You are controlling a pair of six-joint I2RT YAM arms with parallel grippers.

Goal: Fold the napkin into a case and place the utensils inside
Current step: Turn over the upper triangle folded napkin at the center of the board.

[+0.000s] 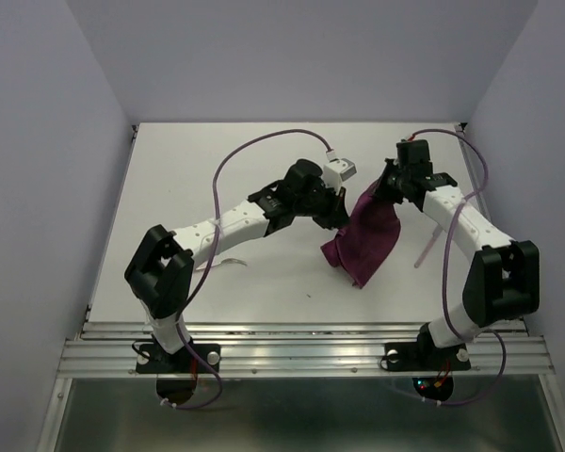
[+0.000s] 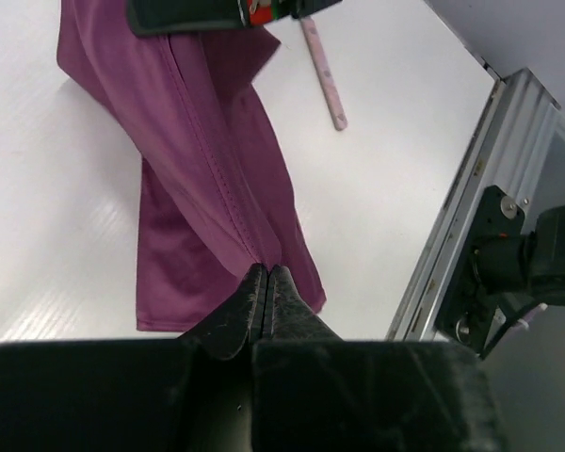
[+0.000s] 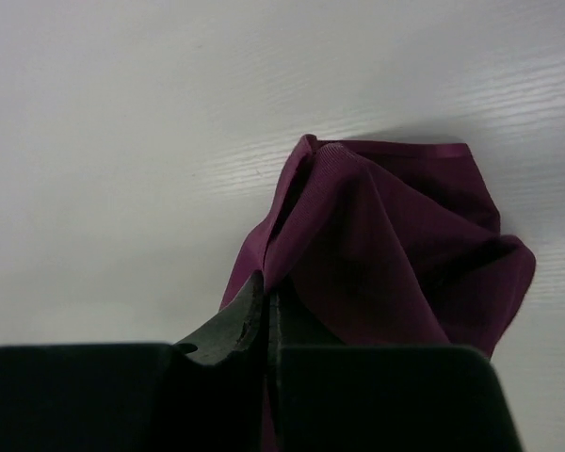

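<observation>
The burgundy napkin (image 1: 365,237) hangs bunched between both grippers, its lower end resting on the white table; no case is in view. My left gripper (image 1: 344,217) is shut on the napkin's near edge along a stitched hem (image 2: 266,273). My right gripper (image 1: 382,188) is shut on the cloth's upper end (image 3: 268,290), and the napkin (image 3: 395,254) drapes away below it. One pink-handled utensil (image 1: 426,250) lies on the table right of the napkin, and its handle (image 2: 325,80) shows in the left wrist view. A second pale utensil (image 1: 228,262) lies under the left arm.
The white table (image 1: 198,169) is walled by pale panels at the back and sides. An aluminium rail (image 1: 301,353) carrying the arm bases runs along the near edge and shows in the left wrist view as well (image 2: 461,217). Purple cables loop above both arms.
</observation>
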